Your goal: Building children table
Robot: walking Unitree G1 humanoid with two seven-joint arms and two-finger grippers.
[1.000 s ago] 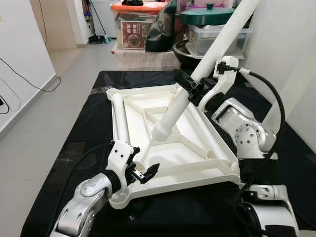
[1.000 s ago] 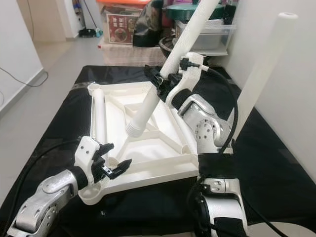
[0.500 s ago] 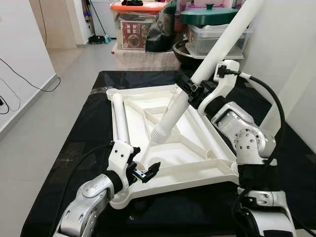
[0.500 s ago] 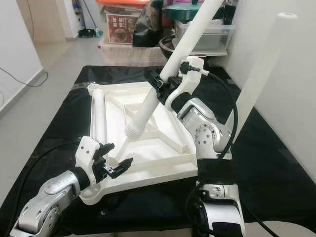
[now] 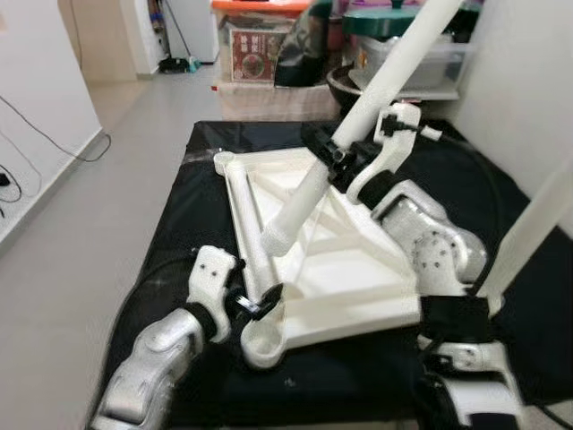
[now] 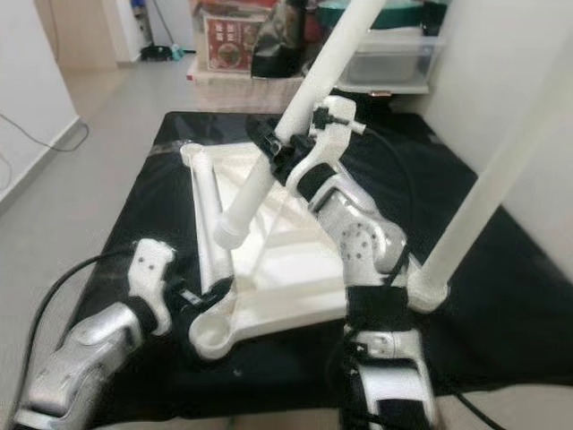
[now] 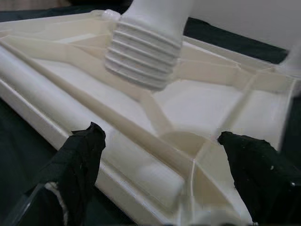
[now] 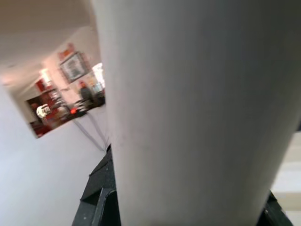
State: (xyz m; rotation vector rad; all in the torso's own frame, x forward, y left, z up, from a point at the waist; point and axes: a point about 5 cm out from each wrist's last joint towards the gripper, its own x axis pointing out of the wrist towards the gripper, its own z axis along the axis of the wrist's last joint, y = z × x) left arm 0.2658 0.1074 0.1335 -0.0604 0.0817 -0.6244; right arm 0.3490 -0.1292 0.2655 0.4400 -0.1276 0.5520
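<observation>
The white tabletop (image 5: 358, 278) lies upside down on the black-covered table. My right gripper (image 5: 333, 161) is shut on a white table leg (image 5: 385, 76), holding it tilted, and its ribbed threaded end (image 5: 277, 237) hangs above the tabletop's left part. In the right wrist view that leg (image 8: 188, 117) is seen very close. My left gripper (image 5: 257, 305) is open at the near left corner, beside the round socket (image 5: 262, 340). In the left wrist view its fingers (image 7: 75, 160) straddle the tabletop's rim (image 7: 141, 188). A second leg (image 5: 246, 219) lies along the left edge. A third leg (image 5: 537, 224) stands at the right corner.
Storage boxes and a dark bag (image 5: 295, 45) are stacked beyond the table's far end. A white wall (image 5: 519, 107) runs close along the right. Open grey floor (image 5: 81, 206) lies to the left of the black table cover (image 5: 161, 269).
The camera has shifted and the picture is blurred. The held leg's threaded end now hangs nearer the tabletop's left edge. My left gripper sits closer to the corner socket.
</observation>
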